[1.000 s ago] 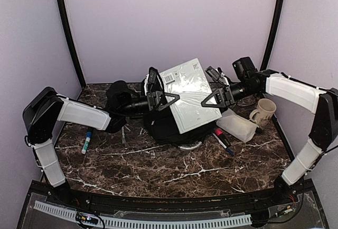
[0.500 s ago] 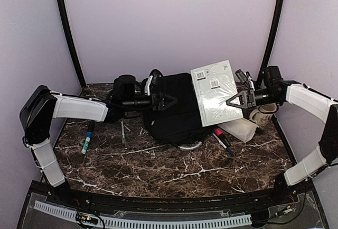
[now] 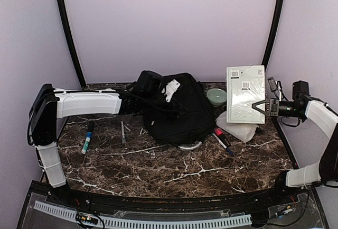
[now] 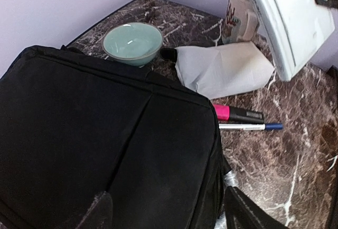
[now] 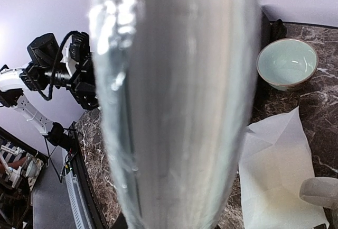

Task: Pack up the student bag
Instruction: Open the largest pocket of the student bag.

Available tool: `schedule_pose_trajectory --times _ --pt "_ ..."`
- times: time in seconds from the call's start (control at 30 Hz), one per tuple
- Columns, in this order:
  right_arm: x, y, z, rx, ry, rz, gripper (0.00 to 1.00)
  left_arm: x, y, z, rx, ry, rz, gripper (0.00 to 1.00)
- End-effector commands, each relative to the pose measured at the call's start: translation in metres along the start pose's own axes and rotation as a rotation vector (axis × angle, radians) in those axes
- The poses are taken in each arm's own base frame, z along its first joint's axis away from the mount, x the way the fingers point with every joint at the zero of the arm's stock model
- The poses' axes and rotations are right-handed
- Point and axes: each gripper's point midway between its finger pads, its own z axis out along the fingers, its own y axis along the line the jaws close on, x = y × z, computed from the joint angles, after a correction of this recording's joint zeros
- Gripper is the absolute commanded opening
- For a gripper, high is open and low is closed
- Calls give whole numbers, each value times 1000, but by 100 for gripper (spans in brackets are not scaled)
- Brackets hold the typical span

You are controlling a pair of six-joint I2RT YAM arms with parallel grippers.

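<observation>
Dark marbled tabletop [image 3: 158, 165] bears black fabric backpack [image 3: 177, 112]. Left fingers [image 4: 100, 213] open, empty; right fingers [image 3: 265, 107] clamp upright flat white book [image 3: 244, 94].

Bare table [image 3: 174, 173] stretches open in front of the bag [image 3: 179, 118]. To its right, a bowl [image 3: 216, 96], pouch [image 3: 236, 128], mug [image 4: 237, 15] and two pens [image 3: 224, 141] crowd the surface, a book [image 3: 245, 94] hanging upright above them. To its left, a marker [image 3: 87, 138] lies below the outstretched left arm [image 3: 87, 103].
</observation>
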Motion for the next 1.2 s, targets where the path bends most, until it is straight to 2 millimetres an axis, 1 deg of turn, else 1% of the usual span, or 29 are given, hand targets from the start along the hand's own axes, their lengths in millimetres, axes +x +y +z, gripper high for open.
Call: schedule_pose_trajectory --times 0.0,0.1,0.17,0.27,0.37,0.5,0.6,0.83,0.87,0.97,1.0,1.03,1.07,1.13,1.17 --pt "-22 21 -6 -81 -68 -156 0 29 -15 23 -63 185 272 77" --pt "-21 21 -5 -88 -69 -167 0 37 -17 39 -76 247 297 78" --pt "-20 22 -5 -91 -70 -169 0 39 -20 45 -62 259 312 78" --pt "-20 24 -6 -97 -73 -176 0 44 -31 53 -3 264 338 78" --pt "-20 31 -7 -125 -80 -181 0 52 -40 61 59 282 371 77" --pt "-20 30 -7 -121 -80 -181 0 61 -37 71 55 308 399 76" --pt "-21 32 -7 -132 -82 -181 0 66 -30 79 21 333 409 75" --pt "-19 30 -7 -123 -80 -182 0 79 -24 88 7 364 452 68" --pt "-19 30 -7 -123 -80 -182 0 79 -22 88 -5 368 452 65" --pt "-19 32 -7 -131 -82 -182 0 78 -20 89 -16 366 452 50" --pt "-19 31 -7 -130 -82 -182 0 76 -18 89 -23 366 454 43" --pt "-19 31 -7 -128 -83 -180 0 75 -16 88 -36 367 459 40" --pt "-20 31 -7 -126 -82 -180 0 73 -14 88 -50 368 463 33" --pt "-19 30 -7 -123 -83 -178 0 69 -2 85 -106 378 465 18" --pt "-20 30 -7 -123 -84 -176 0 69 5 83 -131 387 455 6"
